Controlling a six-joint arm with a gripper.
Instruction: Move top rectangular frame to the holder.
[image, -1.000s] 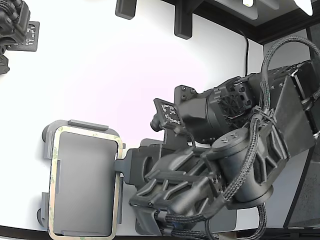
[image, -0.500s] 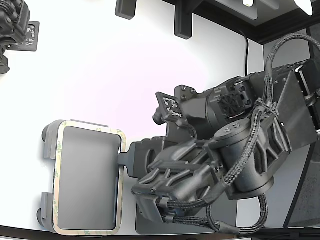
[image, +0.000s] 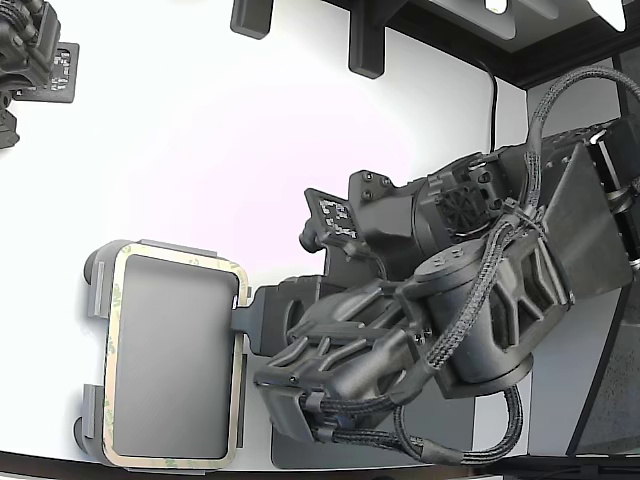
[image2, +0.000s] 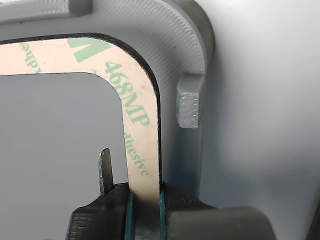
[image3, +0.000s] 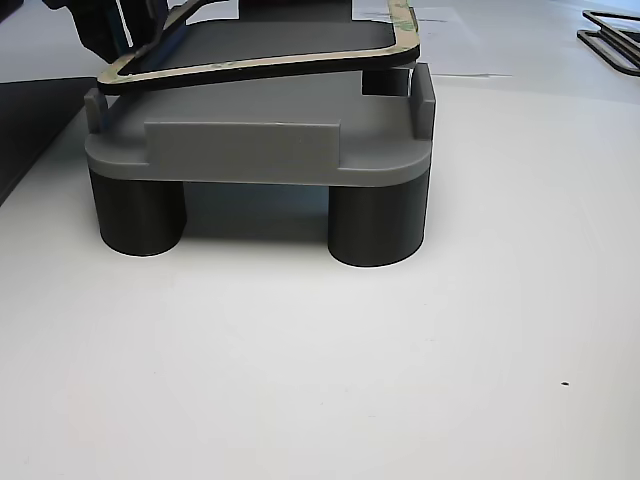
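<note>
One frame (image: 108, 340), beige with green print, pinched by its edge between narrow fingers (image2: 145, 202) and hanging over the holder (image: 95, 275), light grey, on the white desk (image: 200, 150). Shifted since a moment ago: swung a little off square half a second back, now lined up more closely with the raised tabs again. Not seated yet, judging by the other view: tilted, one end clear above the tray floor (image3: 250, 140), the opposite end lower. Probably the last stage, levelling and lowering before release. Risk of an edge catching on a tab (image2: 189, 107).
</note>
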